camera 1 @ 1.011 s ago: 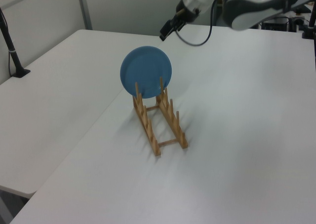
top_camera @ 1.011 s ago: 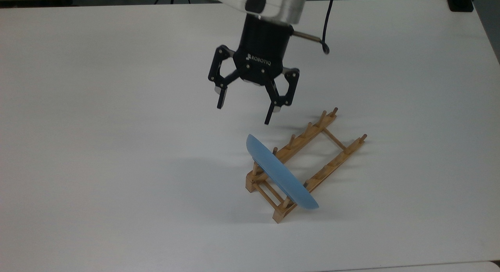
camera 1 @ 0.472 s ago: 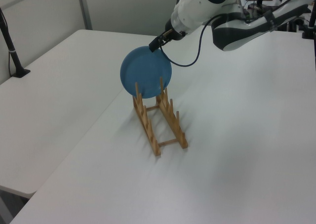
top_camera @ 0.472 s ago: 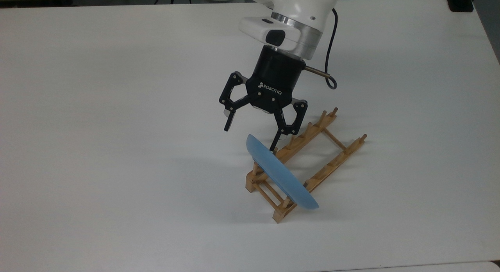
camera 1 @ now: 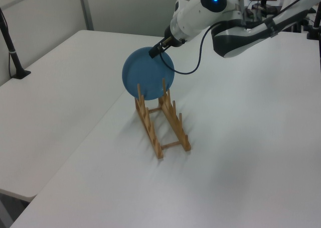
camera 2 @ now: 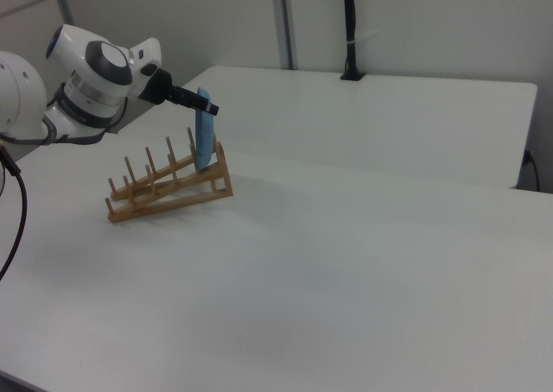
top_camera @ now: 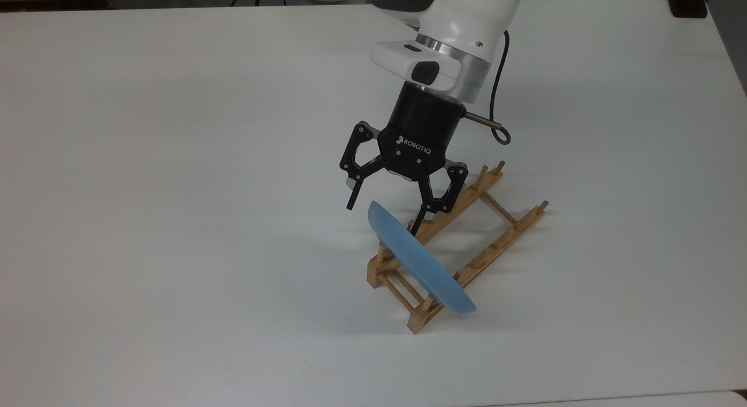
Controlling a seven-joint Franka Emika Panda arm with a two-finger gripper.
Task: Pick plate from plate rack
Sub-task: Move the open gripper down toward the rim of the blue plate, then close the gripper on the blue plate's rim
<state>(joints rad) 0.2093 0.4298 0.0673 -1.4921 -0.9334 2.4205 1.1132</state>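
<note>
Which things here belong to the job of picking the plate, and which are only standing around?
Belonging to the job:
- plate, upright in the rack
- plate rack
- gripper, open, at the plate's top edge

Only standing around:
- black pole on the far table
- white table

The plate (top_camera: pixel 421 262) is light blue. The rack (top_camera: pixel 467 243) is light brown wood. The gripper (top_camera: pixel 383 218) is black with white letters, on a white and silver arm (top_camera: pixel 449 27). The table (top_camera: pixel 146 191) is plain white.
</note>
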